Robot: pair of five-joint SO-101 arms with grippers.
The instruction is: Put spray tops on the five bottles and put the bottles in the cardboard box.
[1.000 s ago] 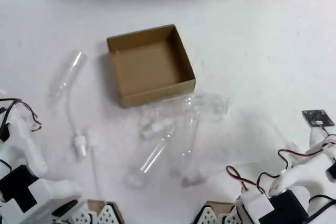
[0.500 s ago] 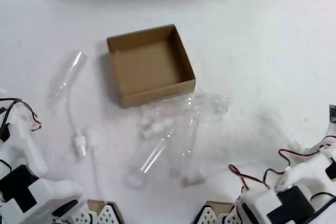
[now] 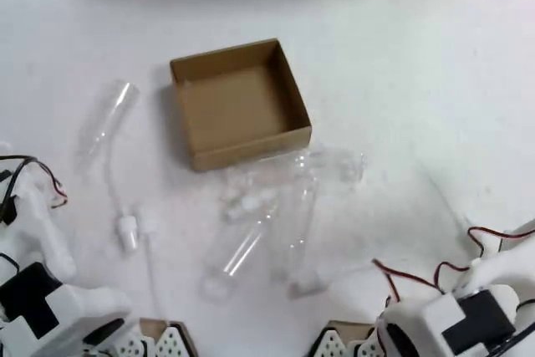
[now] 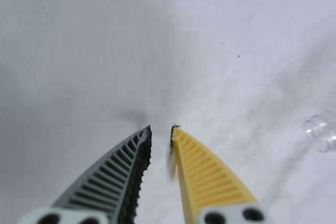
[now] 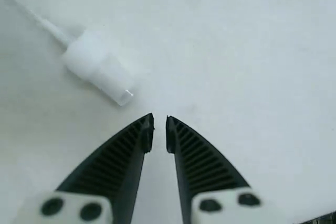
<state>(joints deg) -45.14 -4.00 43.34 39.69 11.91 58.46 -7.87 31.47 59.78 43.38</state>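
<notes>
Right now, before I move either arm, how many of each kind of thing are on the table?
cardboard box: 1
clear bottles: at least 4, pile overlaps
spray tops: at least 2
Total: at least 7

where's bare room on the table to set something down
Widest: the table right of the cardboard box. Also the strip beyond the box. Crowded: clear bottles heaped at the box's near wall; a lone bottle and spray top to its left.
</notes>
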